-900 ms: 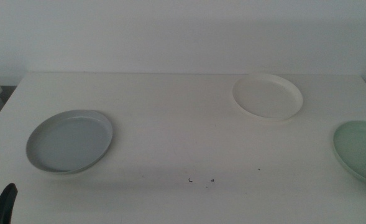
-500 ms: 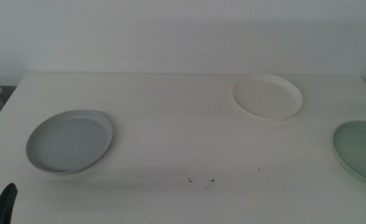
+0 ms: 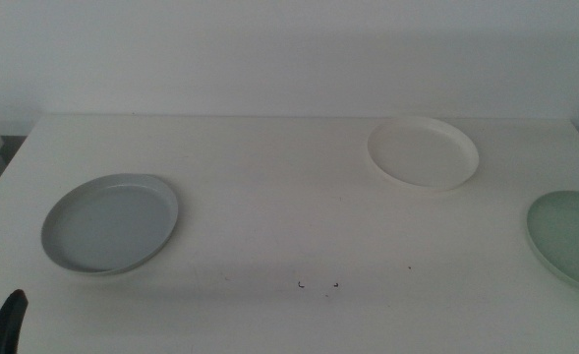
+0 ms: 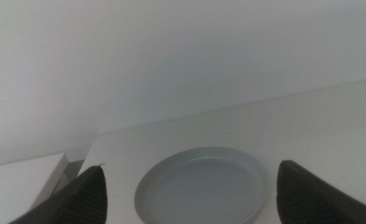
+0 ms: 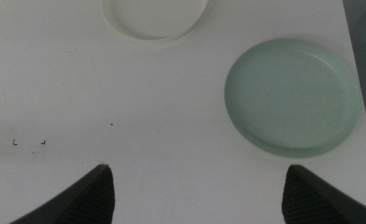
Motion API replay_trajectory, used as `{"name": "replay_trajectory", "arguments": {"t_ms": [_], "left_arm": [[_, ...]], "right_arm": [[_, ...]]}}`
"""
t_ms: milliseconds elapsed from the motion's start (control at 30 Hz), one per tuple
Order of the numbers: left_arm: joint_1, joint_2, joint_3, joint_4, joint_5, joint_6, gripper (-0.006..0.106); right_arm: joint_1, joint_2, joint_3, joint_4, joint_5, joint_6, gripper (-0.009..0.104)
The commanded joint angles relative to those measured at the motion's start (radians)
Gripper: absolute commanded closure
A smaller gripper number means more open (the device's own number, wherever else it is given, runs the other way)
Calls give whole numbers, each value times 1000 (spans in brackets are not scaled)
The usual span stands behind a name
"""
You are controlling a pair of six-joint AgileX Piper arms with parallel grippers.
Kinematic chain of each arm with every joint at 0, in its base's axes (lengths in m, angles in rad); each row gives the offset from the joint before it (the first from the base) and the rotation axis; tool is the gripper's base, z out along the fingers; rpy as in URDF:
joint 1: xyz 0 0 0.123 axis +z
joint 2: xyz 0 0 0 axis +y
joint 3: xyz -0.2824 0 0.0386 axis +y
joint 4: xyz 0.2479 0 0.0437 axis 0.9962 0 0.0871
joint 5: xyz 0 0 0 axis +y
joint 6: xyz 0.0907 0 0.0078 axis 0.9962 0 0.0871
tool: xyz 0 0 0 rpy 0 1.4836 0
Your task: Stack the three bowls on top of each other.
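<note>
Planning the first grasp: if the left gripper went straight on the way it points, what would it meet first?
Probably the off-white wall, as the left gripper points almost level, above the light grey bowl; depth is unclear.

A white table [image 3: 269, 197] was seen beneath an off-white wall [image 3: 269, 49], both plain and without pattern. On the left, a light grey bowl [image 3: 110, 223] was shown, uniform in colour, its inside slightly bluish in the left wrist view [image 4: 200, 186]. At the back, right of centre, a white bowl [image 3: 424, 151] was shown, nearly matching the table's tone [image 5: 155, 15]. At the right edge, a pale green bowl [image 3: 568, 237] was seen, evenly tinted throughout [image 5: 292, 95]. A few small black marks [image 3: 318, 285] were noted on the near middle of the table. The jaws of both grippers were seen to be dark, almost black.
</note>
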Motion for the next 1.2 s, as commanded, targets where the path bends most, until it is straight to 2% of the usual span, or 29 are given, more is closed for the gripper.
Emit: {"name": "replay_trajectory", "arguments": {"t_ms": [0, 167, 400, 533, 633, 833, 1167], "left_arm": [[-1, -4, 1, -1, -14, -4, 7], [-1, -4, 1, -1, -14, -4, 7], [-1, -4, 1, -1, -14, -4, 7], [-1, -4, 1, -1, -14, -4, 7], [-1, -4, 1, -1, -14, -4, 7], [-1, -4, 1, -1, -14, -4, 7], [-1, -4, 1, -1, -14, -4, 7]], "right_arm": [[-9, 1, -8, -4, 5, -5, 2], [-9, 11, -10, -9, 38, -5, 2], [-10, 175, -112, -191, 122, 85, 2], [-27, 304, -190, -266, 122, 121, 2], [-100, 406, -253, -257, 122, 123, 2], [-290, 619, -360, -176, 122, 90, 2], [-384, 913, -382, -161, -22, 92, 2]]}}
